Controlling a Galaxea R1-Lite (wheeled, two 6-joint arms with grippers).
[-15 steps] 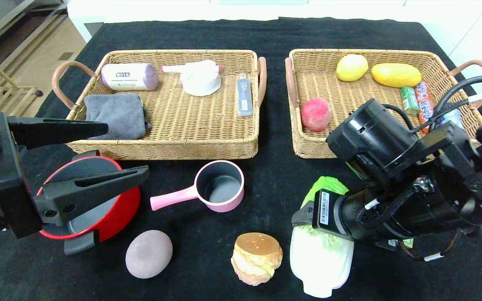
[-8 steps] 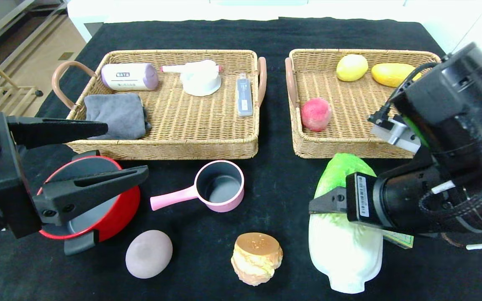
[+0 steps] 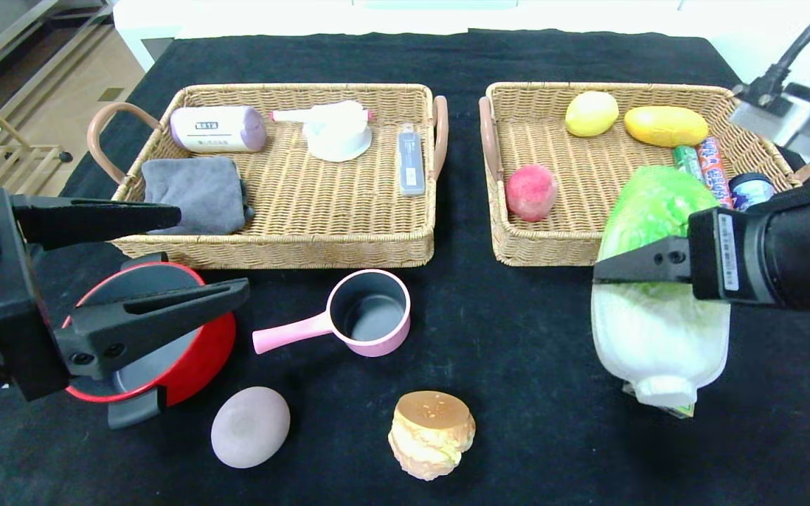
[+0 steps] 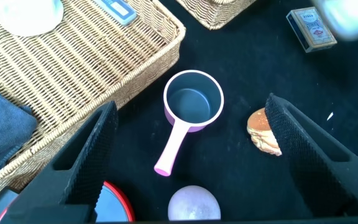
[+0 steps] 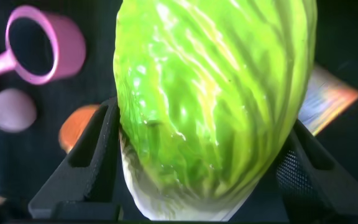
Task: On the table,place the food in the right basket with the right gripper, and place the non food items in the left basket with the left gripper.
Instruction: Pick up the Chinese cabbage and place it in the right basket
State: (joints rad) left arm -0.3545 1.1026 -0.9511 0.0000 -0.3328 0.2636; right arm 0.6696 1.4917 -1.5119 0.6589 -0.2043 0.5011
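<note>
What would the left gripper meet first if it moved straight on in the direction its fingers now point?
Probably the pink saucepan: in the left wrist view it lies between the open fingers of the left gripper, which hangs over the red pot. Depth is unclear.

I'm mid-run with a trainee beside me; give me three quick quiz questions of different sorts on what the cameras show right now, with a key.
1. True or false: the right gripper is shut on the napa cabbage.
2. Multiple choice: which lies inside the right basket? A. burger bun B. red peach C. pink saucepan
3. Fill in: the left gripper hangs open above the red ____.

Key
1. True; its fingers clamp the cabbage's sides, leafy end over the basket's front rim.
2. B; the red peach is in it, while the burger bun and pink saucepan sit on the table.
3. pot.
</note>
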